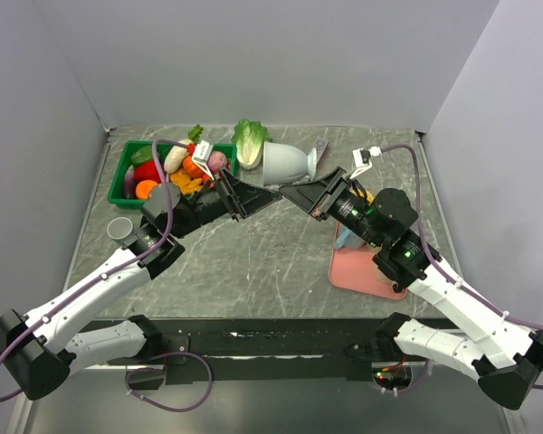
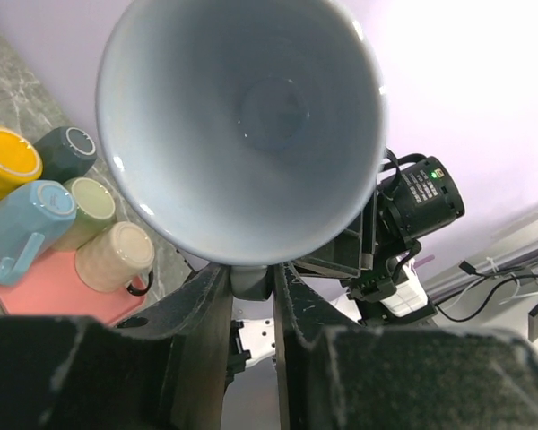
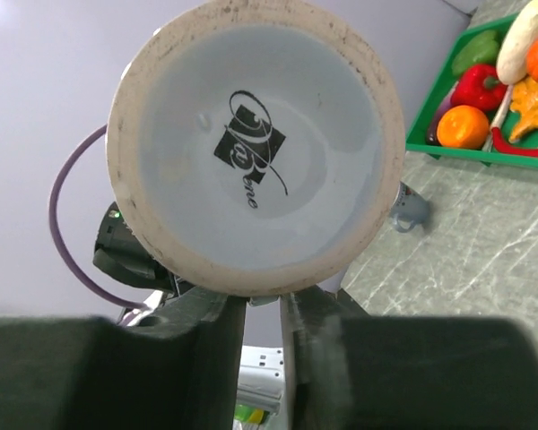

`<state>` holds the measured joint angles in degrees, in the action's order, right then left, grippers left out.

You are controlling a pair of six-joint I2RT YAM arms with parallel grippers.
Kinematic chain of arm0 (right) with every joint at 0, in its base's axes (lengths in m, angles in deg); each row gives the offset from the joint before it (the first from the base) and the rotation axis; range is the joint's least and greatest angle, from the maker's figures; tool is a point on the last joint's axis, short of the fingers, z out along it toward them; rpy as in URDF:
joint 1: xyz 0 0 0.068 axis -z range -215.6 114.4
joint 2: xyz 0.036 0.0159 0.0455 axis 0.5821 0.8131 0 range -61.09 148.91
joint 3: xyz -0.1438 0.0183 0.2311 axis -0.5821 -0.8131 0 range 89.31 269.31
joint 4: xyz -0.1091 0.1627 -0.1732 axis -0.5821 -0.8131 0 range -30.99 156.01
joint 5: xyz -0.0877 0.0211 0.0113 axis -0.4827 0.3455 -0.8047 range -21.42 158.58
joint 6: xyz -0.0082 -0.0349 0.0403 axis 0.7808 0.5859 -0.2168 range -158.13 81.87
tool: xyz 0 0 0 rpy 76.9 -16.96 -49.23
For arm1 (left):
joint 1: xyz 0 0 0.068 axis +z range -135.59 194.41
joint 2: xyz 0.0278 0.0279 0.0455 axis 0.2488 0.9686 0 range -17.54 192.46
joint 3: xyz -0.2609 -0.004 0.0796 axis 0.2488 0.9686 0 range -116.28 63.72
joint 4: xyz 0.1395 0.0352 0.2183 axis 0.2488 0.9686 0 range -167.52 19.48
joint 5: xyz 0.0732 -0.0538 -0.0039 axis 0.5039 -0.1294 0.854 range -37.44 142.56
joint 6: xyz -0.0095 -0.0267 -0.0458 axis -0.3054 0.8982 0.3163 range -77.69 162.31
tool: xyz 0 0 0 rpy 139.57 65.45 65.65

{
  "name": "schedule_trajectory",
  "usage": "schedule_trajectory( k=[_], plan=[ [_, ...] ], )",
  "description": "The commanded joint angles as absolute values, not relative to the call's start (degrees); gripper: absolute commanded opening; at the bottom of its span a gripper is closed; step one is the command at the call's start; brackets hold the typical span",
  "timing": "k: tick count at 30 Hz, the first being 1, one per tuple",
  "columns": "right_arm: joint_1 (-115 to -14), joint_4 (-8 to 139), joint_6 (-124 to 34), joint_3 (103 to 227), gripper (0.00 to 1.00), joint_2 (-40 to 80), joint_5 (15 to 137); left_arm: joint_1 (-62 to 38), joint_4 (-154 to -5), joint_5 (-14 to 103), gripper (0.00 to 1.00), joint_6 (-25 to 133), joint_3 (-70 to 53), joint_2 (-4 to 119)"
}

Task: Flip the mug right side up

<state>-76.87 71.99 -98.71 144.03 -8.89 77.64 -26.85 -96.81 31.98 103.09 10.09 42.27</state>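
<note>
the pale grey glazed ceramic mug is held in the air on its side, just right of the green plastic bin of toy vegetables and near the leafy lettuce head at the bin's far right corner. none of it rests on the grey marbled counter. its wide flared mouth faces the bin and its narrow foot, printed with a dark logo, faces away from the bin. both arms meet at its near side. the left fingers are drawn close together on a grey stub just beside the mouth rim, which looks like the handle seen end on. the right fingers are likewise nearly together on a pale bit just beside the foot ring; whether that is the handle or the foot's edge i cannot tell. the flat pink tray with other cups lies well to the right of the bin. the mug is probably stiff, fairly weighty for such thin fingers, slick where glazed, and would chip or break if dropped. the rough unglazed foot ring should give more bite than the body. held by a narrow handle, the flared bowl may swing, so the safest hold is probably deep on the handle or across the mouth wall. then the mouth can be tipped upward and the foot set down on the counter beside the bin.
</note>
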Motion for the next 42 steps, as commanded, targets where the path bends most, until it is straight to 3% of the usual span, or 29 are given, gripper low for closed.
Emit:
schedule_trajectory(
  k=[1, 8, 11, 20, 31, 42],
  plan=[
    [-77.17, 75.07, -97.37, 144.86, 0.32, -11.79, 75.61, -26.20, -97.65, 37.17, 0.01, 99.80, 9.84, 40.12],
    [-77.08, 72.43, -97.46, 144.94, 0.56, -11.61, 73.59, -26.20, -93.88, 39.63, 0.01, 97.86, 8.52, 39.76],
    [-77.08, 70.50, -97.72, 145.21, 0.59, -11.00, 72.89, -26.20, -91.68, 40.77, 0.01, 97.16, 8.00, 39.85],
    [-77.08, 60.93, -97.46, 147.93, 0.64, -8.89, 70.61, -26.20, -75.61, 51.31, 0.01, 89.17, 3.52, 40.20],
    [-75.94, 45.37, -95.53, 149.78, 0.67, -9.50, 64.89, -26.20, -50.64, 82.31, 0.01, 81.60, 6.67, 38.27],
    [-70.41, 43.43, -97.55, 146.97, 0.66, -9.42, 70.68, -26.20, -47.29, 100.44, 0.01, 89.41, 17.83, 37.56]
  ],
)
